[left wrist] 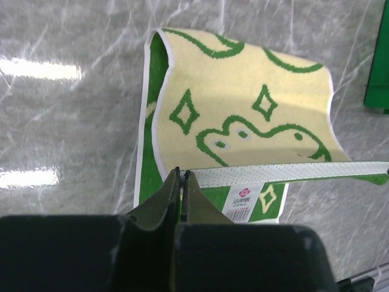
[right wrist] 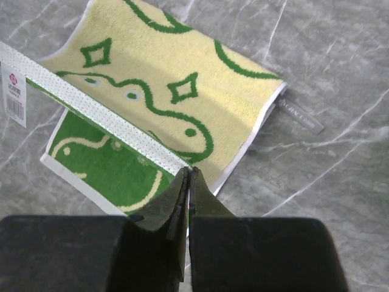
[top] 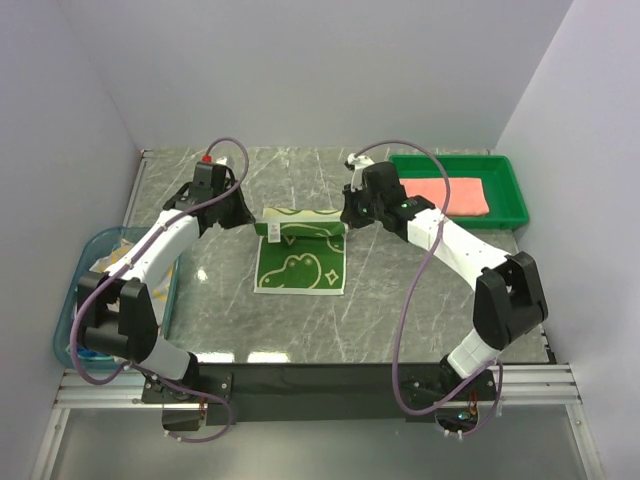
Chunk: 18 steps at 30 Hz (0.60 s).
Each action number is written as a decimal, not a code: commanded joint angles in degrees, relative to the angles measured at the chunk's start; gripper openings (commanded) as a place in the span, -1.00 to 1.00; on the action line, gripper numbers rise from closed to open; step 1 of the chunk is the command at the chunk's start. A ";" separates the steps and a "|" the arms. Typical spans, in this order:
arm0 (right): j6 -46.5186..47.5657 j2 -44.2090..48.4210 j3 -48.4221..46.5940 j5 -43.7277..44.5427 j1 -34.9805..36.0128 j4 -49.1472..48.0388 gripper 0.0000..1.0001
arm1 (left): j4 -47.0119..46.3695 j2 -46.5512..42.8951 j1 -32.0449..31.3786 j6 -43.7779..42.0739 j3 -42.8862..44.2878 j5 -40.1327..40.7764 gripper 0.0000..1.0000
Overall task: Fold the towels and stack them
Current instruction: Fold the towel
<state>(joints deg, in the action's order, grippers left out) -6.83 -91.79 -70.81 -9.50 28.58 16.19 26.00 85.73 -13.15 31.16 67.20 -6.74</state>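
Arms: both of mine reach forward and bend inward over the grey marble table (top: 230,300), so the wrists face each other across the cloth at its middle.
Left gripper (left wrist: 183,176): my fingers are pressed together, pinching the left end of the raised white hem of the dark green and pale yellow frog-patterned towel (top: 300,270).
Right gripper (right wrist: 188,175): fingers together as well, clamped on the right end of that same hem.
Frog towel: at the middle of the table. Its near part lies flat with the green side up. Its far part is lifted and curls over between my two grippers, yellow side showing in my wrist views.
Paper label (left wrist: 241,201): small and white, hanging from the hem just beside my left gripper.
Salmon-pink folded towel (top: 450,193): lying in the green plastic tray (top: 470,222) at the far right corner of the table, well apart from my right gripper.
Blue plastic basket (top: 100,238): at the left edge of the table, beside my left arm; I cannot make out its contents.
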 commanded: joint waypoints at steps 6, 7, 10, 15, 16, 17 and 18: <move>-0.81 5.21 3.91 5.63 0.07 3.59 -1.00 | 0.54 -4.52 1.37 1.01 -4.44 2.52 -0.99; -0.99 5.48 4.18 5.63 0.16 3.59 -1.00 | 0.63 -4.87 1.28 1.18 -4.88 2.52 -0.99; -1.43 6.01 5.76 5.54 0.78 3.33 -1.00 | 0.28 -5.49 1.28 1.63 -7.07 1.65 -0.99; -2.40 5.13 9.45 4.58 1.92 2.36 -1.00 | -0.34 -5.32 1.28 1.98 -12.00 0.32 -0.99; -2.66 4.78 9.89 4.49 2.09 2.19 -1.00 | -0.25 -5.14 1.28 2.15 -12.44 0.50 -0.99; -3.01 4.52 10.51 4.40 2.27 1.92 -1.00 | -0.16 -4.88 1.28 2.41 -13.31 0.68 -0.99; -3.71 3.73 11.64 4.05 2.36 1.14 -1.00 | -0.07 -4.53 1.28 2.85 -13.67 1.20 -0.99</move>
<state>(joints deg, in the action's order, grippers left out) -10.07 -87.94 -61.30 -9.65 31.51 16.49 24.91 81.32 -13.15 34.20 55.00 -10.48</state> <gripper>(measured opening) 0.019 0.025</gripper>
